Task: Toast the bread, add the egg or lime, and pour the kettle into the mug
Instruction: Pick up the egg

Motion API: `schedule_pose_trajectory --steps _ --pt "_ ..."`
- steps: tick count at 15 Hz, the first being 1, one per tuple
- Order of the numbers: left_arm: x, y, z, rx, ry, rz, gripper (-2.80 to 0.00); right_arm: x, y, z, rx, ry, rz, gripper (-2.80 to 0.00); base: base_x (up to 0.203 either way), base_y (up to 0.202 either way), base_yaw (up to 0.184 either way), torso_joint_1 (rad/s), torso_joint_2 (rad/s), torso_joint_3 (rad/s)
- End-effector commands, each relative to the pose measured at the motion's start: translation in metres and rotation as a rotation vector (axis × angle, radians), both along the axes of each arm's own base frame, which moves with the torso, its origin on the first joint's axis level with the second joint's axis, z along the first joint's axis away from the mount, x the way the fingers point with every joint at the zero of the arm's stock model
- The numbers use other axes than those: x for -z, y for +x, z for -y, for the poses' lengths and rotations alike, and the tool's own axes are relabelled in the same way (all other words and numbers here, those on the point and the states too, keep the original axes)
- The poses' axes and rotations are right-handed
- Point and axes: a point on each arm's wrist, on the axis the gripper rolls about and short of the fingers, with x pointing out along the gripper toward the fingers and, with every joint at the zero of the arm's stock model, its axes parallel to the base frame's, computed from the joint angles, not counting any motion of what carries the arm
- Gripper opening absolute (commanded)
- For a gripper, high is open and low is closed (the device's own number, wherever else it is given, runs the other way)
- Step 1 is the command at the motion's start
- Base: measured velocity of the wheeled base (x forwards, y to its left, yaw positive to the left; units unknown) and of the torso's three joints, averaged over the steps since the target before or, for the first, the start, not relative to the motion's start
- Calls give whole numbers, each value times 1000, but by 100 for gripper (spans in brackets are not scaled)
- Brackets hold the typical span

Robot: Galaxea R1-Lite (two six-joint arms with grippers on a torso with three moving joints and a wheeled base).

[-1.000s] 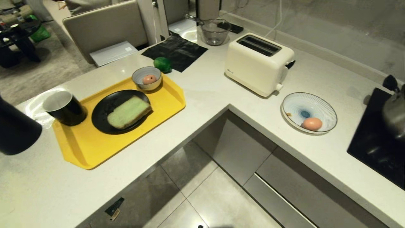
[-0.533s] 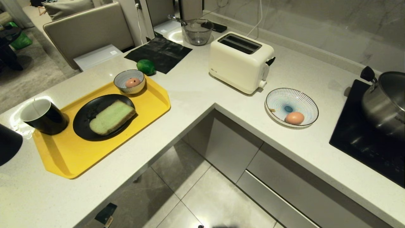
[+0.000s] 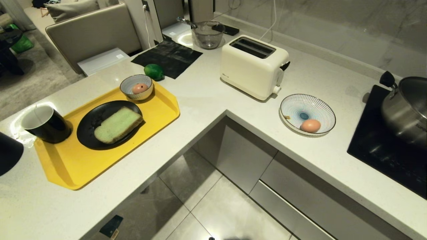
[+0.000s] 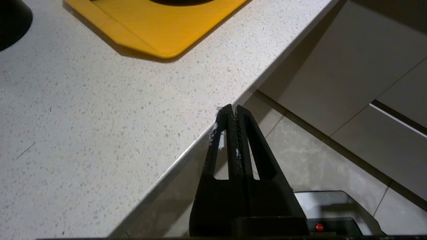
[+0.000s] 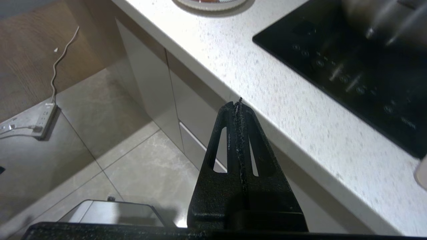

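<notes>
Evidently staged for the first step: bread (image 3: pixel 117 124) flat on black plate (image 3: pixel 87 130) on yellow tray (image 3: pixel 160 107), toaster (image 3: pixel 253 67) well apart. Left gripper (image 4: pixel 232 111) and right gripper (image 5: pixel 238 104) pinched closed, empty, parked below counter (image 3: pixel 206 96) edge. Probably kettle (image 3: pixel 8 151) at far left, cropped.
</notes>
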Motion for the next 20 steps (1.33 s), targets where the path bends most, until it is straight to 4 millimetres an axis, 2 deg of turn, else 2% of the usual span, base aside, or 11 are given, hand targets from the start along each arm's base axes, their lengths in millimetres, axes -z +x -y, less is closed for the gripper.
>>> schedule_pose_trajectory --steps 1,3,7,10,12,13,16,18,20 --pt "0 0 0 -2 4 1 -280 7 2 0 -1 -1 -27 -280 159 0 -2 -6 -11 4" --pt "0 0 0 -3 -1 -1 -280 7 2 0 -1 2 -26 -280 148 0 2 22 21 2" --pt "0 0 0 -4 -5 -1 -280 5 2 0 -1 1 -16 -280 0 0 0 0 0 0" --pt "0 0 0 -3 -5 -1 -280 -23 -9 0 -9 -1 35 -280 0 0 0 0 0 0" --pt "0 0 0 -4 -5 -2 -280 -54 -17 0 -25 2 13 -280 0 0 0 0 0 0" --pt "0 0 0 -3 -5 -1 -280 -70 -14 -1 -34 9 -33 -280 0 0 0 0 0 0" --pt "0 0 0 -4 -5 -1 -280 -113 13 -1 -44 22 -171 -280 0 0 0 0 0 0" --pt "0 0 0 -2 -5 -1 -280 -141 47 -1 -45 24 -269 -280 0 0 0 0 0 0" --pt "0 0 0 -4 -5 -1 -280 -168 94 -3 -54 14 -362 -280 0 0 0 0 0 0"
